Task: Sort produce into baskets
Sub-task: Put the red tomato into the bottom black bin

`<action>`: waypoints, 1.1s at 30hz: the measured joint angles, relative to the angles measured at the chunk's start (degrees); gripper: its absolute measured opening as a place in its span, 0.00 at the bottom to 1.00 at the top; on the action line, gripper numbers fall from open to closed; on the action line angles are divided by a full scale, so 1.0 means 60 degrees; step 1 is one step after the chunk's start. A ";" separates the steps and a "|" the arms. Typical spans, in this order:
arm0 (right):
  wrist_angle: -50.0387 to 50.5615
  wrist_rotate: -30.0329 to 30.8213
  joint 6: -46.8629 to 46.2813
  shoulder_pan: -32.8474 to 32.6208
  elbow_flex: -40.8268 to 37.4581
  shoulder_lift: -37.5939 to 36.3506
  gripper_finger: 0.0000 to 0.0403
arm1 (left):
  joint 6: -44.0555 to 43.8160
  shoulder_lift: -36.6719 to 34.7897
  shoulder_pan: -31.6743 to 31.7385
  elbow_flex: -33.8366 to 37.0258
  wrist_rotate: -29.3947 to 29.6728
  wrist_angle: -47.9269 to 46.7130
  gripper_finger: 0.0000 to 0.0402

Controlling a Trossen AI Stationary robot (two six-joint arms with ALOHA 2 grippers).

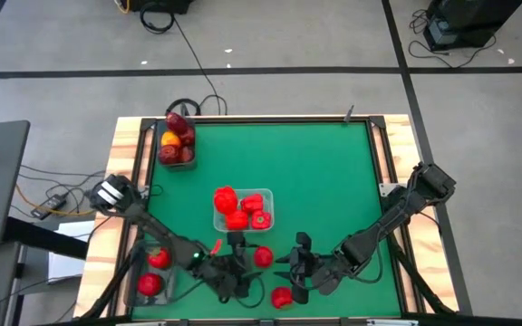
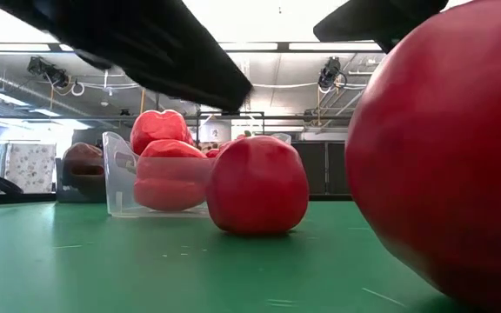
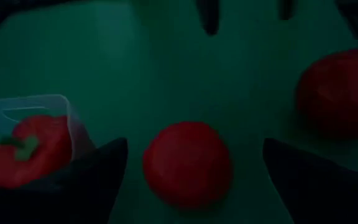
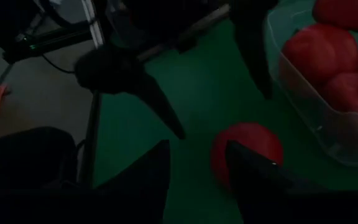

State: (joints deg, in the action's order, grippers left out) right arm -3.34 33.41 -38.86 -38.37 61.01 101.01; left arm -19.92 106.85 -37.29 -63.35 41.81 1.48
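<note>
The left gripper (image 1: pixel 239 244) gapes wide around a round red fruit (image 3: pixel 187 163), untouched. At three o'clock, the right gripper (image 1: pixel 299 256) stands narrowly parted, empty.

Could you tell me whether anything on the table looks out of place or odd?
Nothing looks spilled or damaged. Two round red fruits still lie loose on the green mat, one just in front of the clear bin of peppers and one near the table's front edge. The open left hand is lined up on the first.
</note>
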 joint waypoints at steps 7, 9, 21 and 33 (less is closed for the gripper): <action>0.0103 0.0004 0.0006 -0.0084 0.0000 0.0000 0.42 | -0.0688 0.0229 0.0826 0.0000 -0.1082 0.0062 0.94; 0.0149 -0.0003 0.0010 -0.0084 0.0000 0.0000 0.42 | -0.0692 0.0330 0.0989 -0.0004 -0.1485 0.0228 0.91; 0.0359 -0.0070 0.0468 -0.0063 -0.0004 0.0000 0.42 | -0.0747 0.0649 0.1141 -0.0035 -0.2516 0.0395 0.62; 0.0584 0.0068 0.0473 -0.0041 -0.0011 0.0000 0.42 | -0.6128 -0.2595 -0.1221 -0.1102 -0.2924 -0.9240 0.58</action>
State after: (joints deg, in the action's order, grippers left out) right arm 0.17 33.81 -36.02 -38.62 60.95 101.01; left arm -56.69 91.28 -44.61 -69.97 24.27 -53.96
